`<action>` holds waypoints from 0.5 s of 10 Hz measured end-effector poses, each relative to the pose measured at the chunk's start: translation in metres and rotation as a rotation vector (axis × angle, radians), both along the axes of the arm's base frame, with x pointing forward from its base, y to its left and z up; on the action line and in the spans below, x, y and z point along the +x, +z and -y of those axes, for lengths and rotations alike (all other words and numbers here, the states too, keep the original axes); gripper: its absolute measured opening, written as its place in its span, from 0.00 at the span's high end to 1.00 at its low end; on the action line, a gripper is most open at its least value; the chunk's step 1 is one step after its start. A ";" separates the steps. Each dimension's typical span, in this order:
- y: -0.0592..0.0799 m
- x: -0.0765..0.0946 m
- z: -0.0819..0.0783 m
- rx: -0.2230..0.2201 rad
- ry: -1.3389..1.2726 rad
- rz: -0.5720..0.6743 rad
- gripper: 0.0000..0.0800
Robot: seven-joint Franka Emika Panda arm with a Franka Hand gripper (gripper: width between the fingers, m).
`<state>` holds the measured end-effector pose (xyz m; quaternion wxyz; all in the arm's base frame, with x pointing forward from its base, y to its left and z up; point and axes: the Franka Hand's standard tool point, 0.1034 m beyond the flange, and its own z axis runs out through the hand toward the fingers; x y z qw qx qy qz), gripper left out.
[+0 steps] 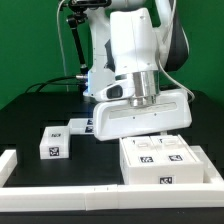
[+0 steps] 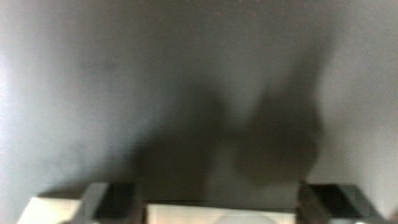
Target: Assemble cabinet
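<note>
Black table (image 1: 28,115) holds a tagged block (image 1: 52,146) apart from the cabinet (image 1: 165,160).

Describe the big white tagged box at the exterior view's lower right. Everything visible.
The large white plastic box with black-and-white tags lies flat on the black table, tagged panels facing up, another tag on its near side. Matte, blocky, seams between panels. The tool hangs over its far edge, jaws apart; contact cannot be told.

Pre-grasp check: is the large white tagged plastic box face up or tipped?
Face up: the large white plastic cabinet lies flat on the black table, square tags showing on top.
</note>
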<state>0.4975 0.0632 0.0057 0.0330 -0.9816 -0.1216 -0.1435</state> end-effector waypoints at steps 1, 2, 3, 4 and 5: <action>0.000 0.000 0.001 -0.002 0.004 0.000 0.67; -0.002 -0.003 0.002 -0.002 0.003 -0.010 0.75; -0.002 -0.003 0.002 -0.003 0.005 -0.010 0.75; -0.002 -0.003 0.002 -0.004 0.008 -0.010 0.94; -0.002 -0.004 0.003 -0.006 0.014 -0.010 0.98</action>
